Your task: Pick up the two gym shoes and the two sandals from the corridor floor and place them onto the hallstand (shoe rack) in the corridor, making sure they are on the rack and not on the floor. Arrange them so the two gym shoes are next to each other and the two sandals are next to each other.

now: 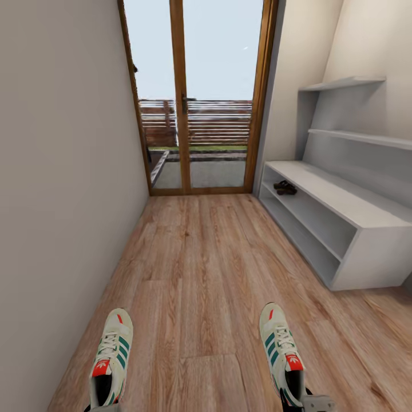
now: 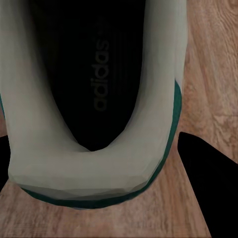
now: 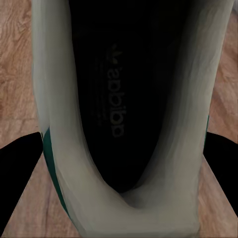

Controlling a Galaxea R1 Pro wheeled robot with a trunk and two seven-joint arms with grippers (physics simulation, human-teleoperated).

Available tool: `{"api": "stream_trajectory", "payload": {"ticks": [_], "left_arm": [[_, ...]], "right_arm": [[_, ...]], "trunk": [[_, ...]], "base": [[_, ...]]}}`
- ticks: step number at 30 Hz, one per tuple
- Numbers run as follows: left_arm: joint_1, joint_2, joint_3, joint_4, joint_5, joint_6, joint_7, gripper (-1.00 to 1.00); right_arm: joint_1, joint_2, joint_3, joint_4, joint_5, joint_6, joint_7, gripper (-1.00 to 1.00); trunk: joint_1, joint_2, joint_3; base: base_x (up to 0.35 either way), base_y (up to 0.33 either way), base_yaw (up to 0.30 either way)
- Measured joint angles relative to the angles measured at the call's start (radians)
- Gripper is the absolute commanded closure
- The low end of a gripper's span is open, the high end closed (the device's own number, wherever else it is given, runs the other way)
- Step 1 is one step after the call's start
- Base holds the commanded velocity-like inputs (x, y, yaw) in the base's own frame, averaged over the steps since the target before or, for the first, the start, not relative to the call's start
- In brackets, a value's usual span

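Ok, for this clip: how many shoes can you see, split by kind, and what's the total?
Gym shoes: 2, one at the left gripper, one at the right gripper.
Sandals: 2, a dark pair lying together on the hallstand's upper open shelf row, at its far end.
Total: 4 shoes.

sandals tiny, both pincers cropped

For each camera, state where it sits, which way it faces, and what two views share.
Head view: on the head, looking down the corridor floor at the glass door, hallstand and sandals.
Left wrist view: by the left gripper, looking into the left sneaker; dark fingers flank its heel.
Right wrist view: by the right gripper, looking into the right sneaker.
Shared: both sneakers show in the head view too.
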Motion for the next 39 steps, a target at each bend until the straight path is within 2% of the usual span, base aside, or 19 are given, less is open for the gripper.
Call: {"api": "stream_trajectory", "payload": {"ticks": [17,39], "left_arm": [[0.0,0.0,0.0,-0.001,0.0,0.0,0.0,1.0],[0.0,0.0,0.0,-0.001,0.0,0.0,0.0,1.0]], "right_arm": [[0.0,0.0,0.0,-0.001,0.0,0.0,0.0,1.0],[0.001,0.0,0.0,-0.001,0.0,0.0,0.0,1.0]], "trunk": [[0.0,0.0,0.0],[0.0,0.0,0.0]], "base": [[0.313,0.13,-0.02],[0.338,0.005,-0.253]]}}
